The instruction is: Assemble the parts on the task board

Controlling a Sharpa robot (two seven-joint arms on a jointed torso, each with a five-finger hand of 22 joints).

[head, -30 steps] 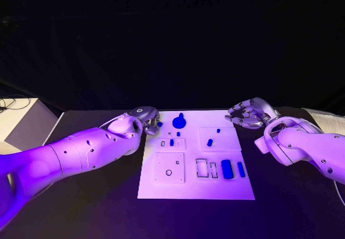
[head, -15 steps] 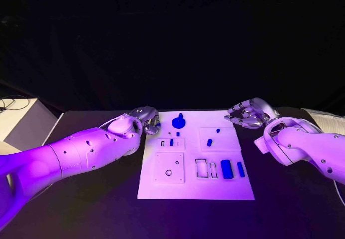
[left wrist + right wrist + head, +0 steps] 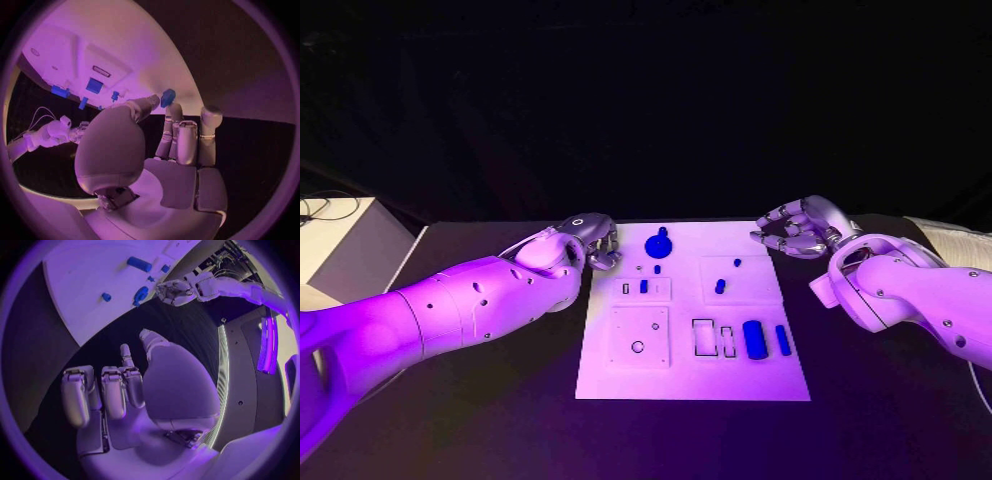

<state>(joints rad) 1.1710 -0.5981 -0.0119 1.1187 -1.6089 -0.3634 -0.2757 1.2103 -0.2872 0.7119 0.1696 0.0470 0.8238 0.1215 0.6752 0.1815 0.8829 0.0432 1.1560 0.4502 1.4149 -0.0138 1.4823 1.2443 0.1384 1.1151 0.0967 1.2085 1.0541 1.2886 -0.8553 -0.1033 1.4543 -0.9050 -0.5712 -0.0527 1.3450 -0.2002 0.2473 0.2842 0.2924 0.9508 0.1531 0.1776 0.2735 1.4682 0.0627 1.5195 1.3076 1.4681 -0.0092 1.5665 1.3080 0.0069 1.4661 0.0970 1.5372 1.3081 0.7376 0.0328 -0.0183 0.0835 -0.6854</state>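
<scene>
The white task board [image 3: 689,385] lies in the middle of the black table. On it are a round blue part with a knob [image 3: 659,243], a few small blue pieces [image 3: 720,286], a long blue cylinder [image 3: 756,339] and a thin blue bar [image 3: 783,340]. My left hand [image 3: 596,240] hovers at the board's far left corner and pinches a small blue part [image 3: 167,97] between thumb and fingertip. By the far right corner, my right hand [image 3: 798,228] has its fingers [image 3: 115,390] curled in, holding nothing. The right wrist view looks across the board [image 3: 81,280] to the left hand [image 3: 178,292].
The board has raised white plates with slots [image 3: 704,338] and a round hole [image 3: 638,346]. A pale box [image 3: 336,250] with a cable stands off the table's left side. A white object [image 3: 956,235] lies at the right edge.
</scene>
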